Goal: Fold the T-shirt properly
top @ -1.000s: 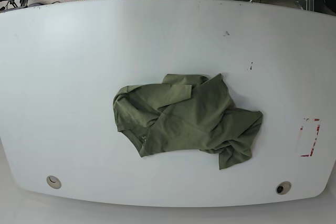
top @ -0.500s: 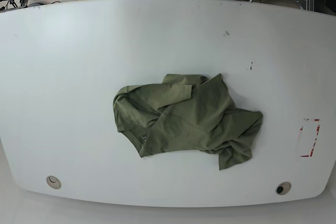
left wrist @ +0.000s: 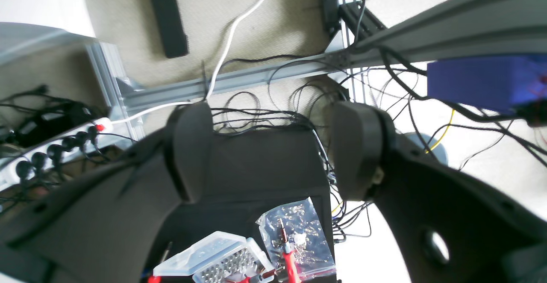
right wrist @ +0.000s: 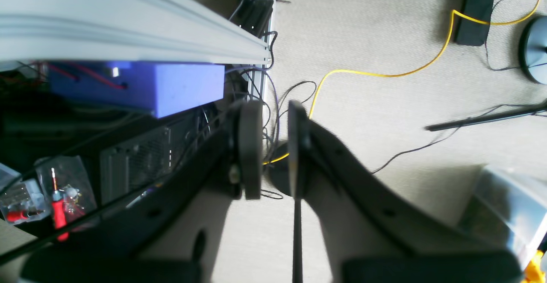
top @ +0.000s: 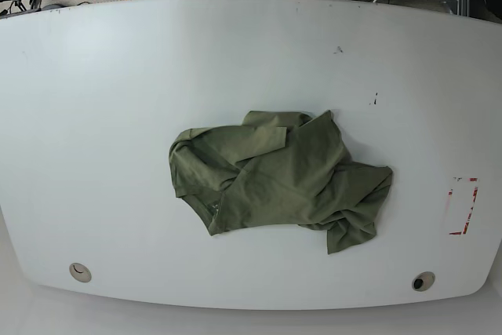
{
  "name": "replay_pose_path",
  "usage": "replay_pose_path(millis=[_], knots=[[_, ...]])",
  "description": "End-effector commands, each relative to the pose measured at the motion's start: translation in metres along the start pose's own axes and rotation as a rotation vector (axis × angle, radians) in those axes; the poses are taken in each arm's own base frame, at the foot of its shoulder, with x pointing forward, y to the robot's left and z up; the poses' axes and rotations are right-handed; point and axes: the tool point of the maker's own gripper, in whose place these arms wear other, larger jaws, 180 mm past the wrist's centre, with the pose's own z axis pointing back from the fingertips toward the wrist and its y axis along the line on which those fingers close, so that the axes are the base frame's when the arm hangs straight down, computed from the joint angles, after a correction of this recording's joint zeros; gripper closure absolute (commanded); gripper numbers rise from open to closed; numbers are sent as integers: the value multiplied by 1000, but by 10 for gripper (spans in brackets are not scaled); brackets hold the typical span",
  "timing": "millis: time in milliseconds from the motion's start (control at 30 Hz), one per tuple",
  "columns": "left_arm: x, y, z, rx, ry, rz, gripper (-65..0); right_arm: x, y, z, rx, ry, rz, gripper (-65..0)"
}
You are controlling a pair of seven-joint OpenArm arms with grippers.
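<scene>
T-shirt (top: 278, 180) lies crumpled, long axis left-right; left gripper (left wrist: 273, 150) spread, right gripper (right wrist: 273, 146) nearly closed.

A white desk (top: 118, 115) fills the base view, with a red-marked rectangle (top: 463, 205) near its right edge and two round holes (top: 79, 272) along its lower edge. On the carpet, a yellow cable (right wrist: 376, 74) curves through the right wrist view's upper right. A blue box (left wrist: 478, 82) sits at the right of the left wrist view, a power strip (left wrist: 51, 154) at its left.
</scene>
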Motion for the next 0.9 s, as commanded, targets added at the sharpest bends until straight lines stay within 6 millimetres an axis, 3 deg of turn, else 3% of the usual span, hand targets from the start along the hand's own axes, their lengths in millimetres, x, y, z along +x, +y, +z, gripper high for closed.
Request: replay_pose_path(millis=[0, 300, 500, 767, 867], knots=[[19, 0, 12, 1, -53, -10, -403, 10, 6, 14, 10, -36, 12, -92], [65, 10, 43, 33, -159, -41, -407, 38, 9, 52, 1, -96, 54, -92], [90, 35, 53, 121, -220, -46, -410, 74, 8, 66, -11, -181, 88, -92], [133, 56, 41, 199, -346, -31, -410, 118, 6, 60, -2, -320, 18, -92], [158, 61, 33, 214, -418, -27, -411, 137, 3, 56, 8, -384, -28, -92]])
